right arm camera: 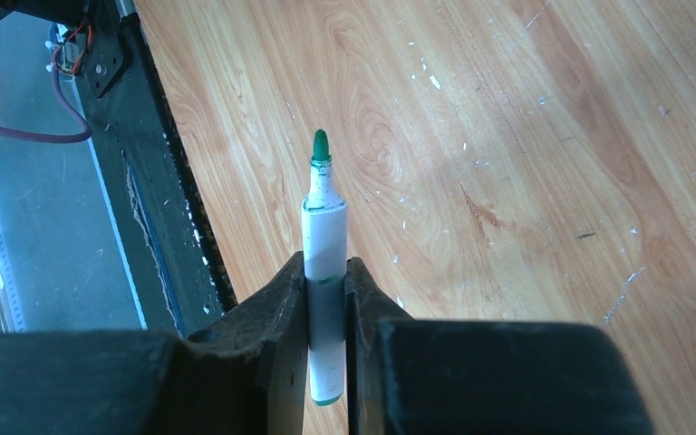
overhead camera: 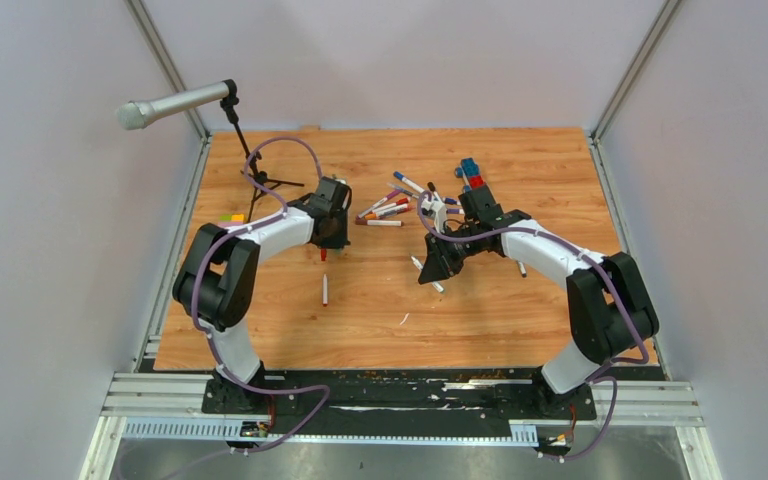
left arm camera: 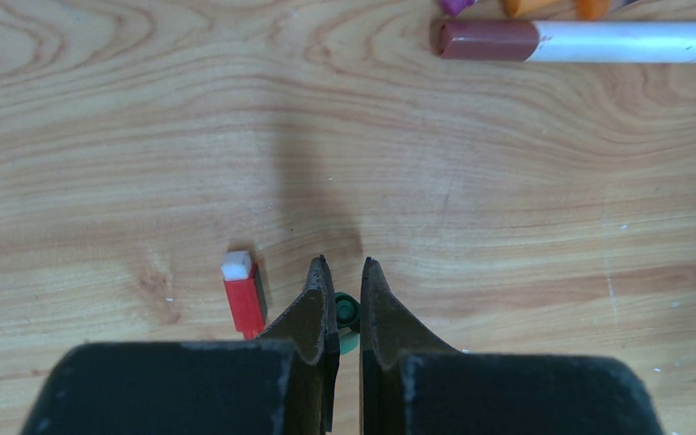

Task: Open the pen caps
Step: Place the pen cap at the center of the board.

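My left gripper (left arm camera: 345, 272) hangs low over the table, shut on a small green pen cap (left arm camera: 348, 313) that sits between its fingers. A red pen cap with a white end (left arm camera: 243, 304) lies on the wood just left of those fingers. My right gripper (right arm camera: 326, 272) is shut on the white barrel of a green pen (right arm camera: 324, 231). The pen's bare green tip (right arm camera: 321, 145) points away from the jaws. In the top view the left gripper (overhead camera: 328, 238) and right gripper (overhead camera: 430, 268) stand apart, with a pile of capped pens (overhead camera: 390, 207) beyond them.
A pen with a maroon cap (left arm camera: 580, 41) lies ahead of the left gripper. One loose pen (overhead camera: 325, 290) lies mid-table and another (overhead camera: 522, 268) by the right arm. A blue-and-red toy is at the back, a microphone stand (overhead camera: 250, 170) at the back left.
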Controlling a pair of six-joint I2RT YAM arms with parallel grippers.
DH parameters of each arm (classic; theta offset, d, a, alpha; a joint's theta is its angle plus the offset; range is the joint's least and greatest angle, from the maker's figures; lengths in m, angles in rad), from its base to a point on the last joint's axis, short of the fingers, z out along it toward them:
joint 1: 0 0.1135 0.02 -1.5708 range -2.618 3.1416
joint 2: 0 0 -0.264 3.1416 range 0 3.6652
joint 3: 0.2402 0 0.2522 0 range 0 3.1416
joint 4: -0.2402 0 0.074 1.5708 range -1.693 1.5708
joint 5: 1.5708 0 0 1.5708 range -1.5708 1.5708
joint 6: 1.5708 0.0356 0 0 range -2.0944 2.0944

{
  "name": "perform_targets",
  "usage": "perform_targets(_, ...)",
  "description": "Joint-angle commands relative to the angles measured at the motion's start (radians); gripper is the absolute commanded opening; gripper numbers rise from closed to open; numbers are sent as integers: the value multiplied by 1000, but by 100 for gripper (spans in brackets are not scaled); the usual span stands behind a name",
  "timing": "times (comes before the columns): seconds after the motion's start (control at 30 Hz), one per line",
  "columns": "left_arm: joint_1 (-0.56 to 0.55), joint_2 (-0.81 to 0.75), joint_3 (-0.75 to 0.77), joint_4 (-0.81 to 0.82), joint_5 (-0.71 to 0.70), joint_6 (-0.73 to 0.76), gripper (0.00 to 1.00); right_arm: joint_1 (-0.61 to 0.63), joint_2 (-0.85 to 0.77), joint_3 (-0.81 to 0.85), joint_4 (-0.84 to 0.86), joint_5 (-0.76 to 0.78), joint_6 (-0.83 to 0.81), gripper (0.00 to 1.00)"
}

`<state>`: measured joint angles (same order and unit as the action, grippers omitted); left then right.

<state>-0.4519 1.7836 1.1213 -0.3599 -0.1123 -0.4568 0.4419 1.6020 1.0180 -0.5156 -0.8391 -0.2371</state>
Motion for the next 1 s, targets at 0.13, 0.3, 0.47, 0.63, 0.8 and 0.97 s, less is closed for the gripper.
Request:
perform_targets(0.13, -2, 28, 23, -28, -23, 21, 11, 2, 10, 30, 11, -20, -10, 0)
perform_targets(0.3, -2, 57, 33, -35, -24, 20, 17, 3, 10, 31, 10, -21, -12, 0)
perform_targets(0.47, -2, 68, 32, -37, -22, 16, 20, 2, 12, 31, 9, -22, -13, 0)
perform_targets(0.63, -2, 64, 38, -48, -23, 15, 25, 2, 12, 31, 9, -23, -11, 0)
perform_targets(0.8, -2, 52, 54, -64, -18, 14, 27, 2, 12, 31, 10, -25, -10, 0)
perform_targets(0.97, -2, 35, 70, -72, -15, 12, 31, 6, 12, 28, 13, -26, -5, 0)
